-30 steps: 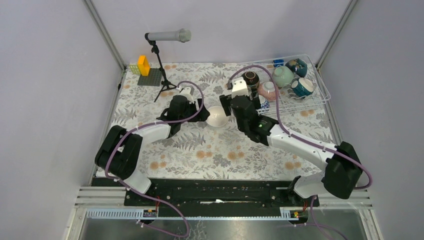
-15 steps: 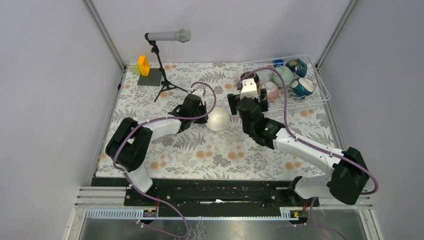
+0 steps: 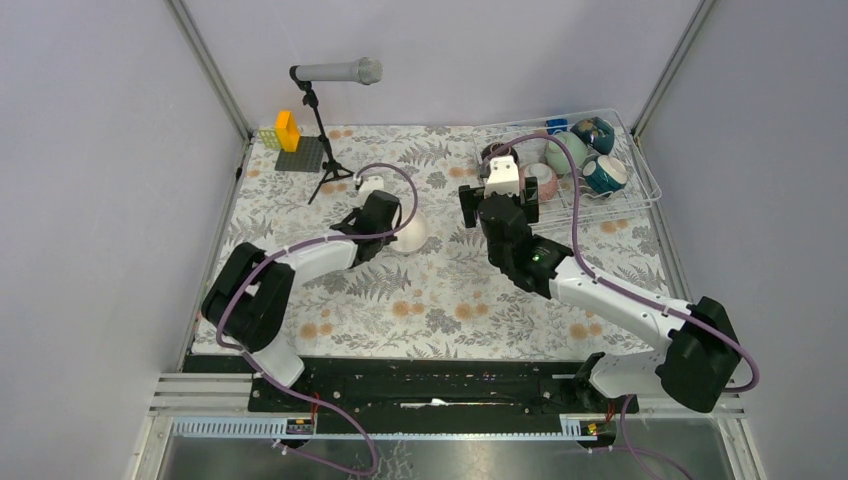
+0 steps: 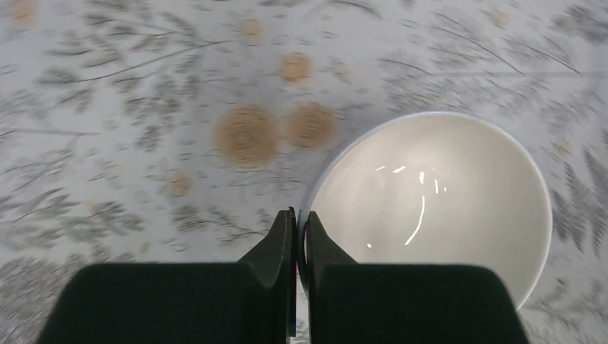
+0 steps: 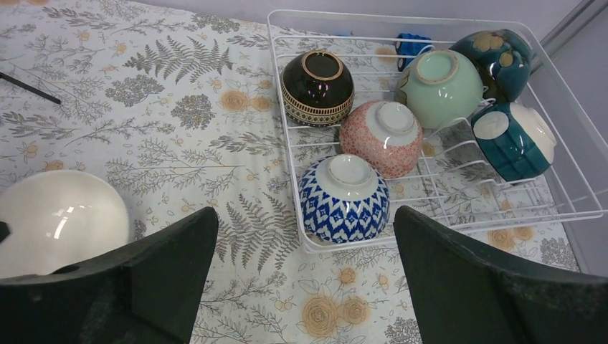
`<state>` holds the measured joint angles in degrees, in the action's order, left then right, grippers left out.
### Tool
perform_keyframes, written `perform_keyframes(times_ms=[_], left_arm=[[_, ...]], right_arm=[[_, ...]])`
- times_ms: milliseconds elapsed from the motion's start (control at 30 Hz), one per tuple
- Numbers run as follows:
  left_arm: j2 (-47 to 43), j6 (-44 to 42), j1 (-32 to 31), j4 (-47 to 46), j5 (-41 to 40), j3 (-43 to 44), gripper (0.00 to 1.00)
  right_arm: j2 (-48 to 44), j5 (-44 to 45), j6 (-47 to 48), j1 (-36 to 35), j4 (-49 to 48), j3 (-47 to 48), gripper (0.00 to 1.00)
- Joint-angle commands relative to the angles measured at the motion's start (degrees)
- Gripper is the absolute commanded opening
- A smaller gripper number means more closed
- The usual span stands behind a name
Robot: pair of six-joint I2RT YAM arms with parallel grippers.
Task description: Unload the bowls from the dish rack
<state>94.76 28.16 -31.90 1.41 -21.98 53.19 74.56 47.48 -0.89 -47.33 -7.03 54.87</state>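
My left gripper is shut on the rim of a white bowl, one finger inside and one outside. That bowl is over the floral cloth left of centre, low over it or on it. My right gripper hangs wide open and empty just in front of the dish rack. Upside down in the rack are a blue-and-white bowl, a pink one, a dark brown one and a mint green one. A teal bowl and a dark floral bowl lean on their sides.
A microphone on a black tripod stands at the back left. Beside it is a grey baseplate with orange and yellow bricks. A small blue object lies at the rack's far end. Grey walls close in both sides.
My left gripper has closed on the white bowl's rim and drawn it to the left. My right arm has moved away from the bowl toward the rack, still open.
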Motion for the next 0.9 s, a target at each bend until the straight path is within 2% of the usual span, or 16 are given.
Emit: perform_keyframes(times_ms=[0, 333, 500, 667, 767, 833, 867], left_arm=[[-4.57, 9.92, 4.11, 5.01, -12.25, 0.58, 0.0], [-5.0, 18.86, 17.65, 10.6, -12.31, 1.48, 0.0], [-2.56, 19.45, 25.64, 10.46, -8.33, 2.57, 0.0], [1.3, 18.78, 30.09, 11.09, -6.05, 5.26, 0.0], [3.73, 18.81, 31.79, 12.79, -2.27, 7.61, 0.0], [4.13, 18.69, 31.83, 12.91, -0.16, 8.05, 0.07], [3.81, 18.62, 31.81, 12.8, 0.41, 7.91, 0.15]], right_arm=[[0.74, 0.4, -2.86, 1.26, -0.88, 1.14, 1.0], [3.99, -12.65, -11.24, 9.49, 4.33, 7.16, 1.0], [6.84, -15.4, -11.41, 11.56, 5.89, 11.38, 1.0], [9.3, -16.9, -12.1, 14.07, 9.06, 14.97, 1.0], [10.42, -21.26, -15.46, 18.33, 11.21, 16.39, 1.0], [10.86, -25.53, -17.29, 21.55, 11.99, 16.93, 1.0], [11.11, -26.81, -17.74, 22.99, 12.4, 17.26, 1.0]])
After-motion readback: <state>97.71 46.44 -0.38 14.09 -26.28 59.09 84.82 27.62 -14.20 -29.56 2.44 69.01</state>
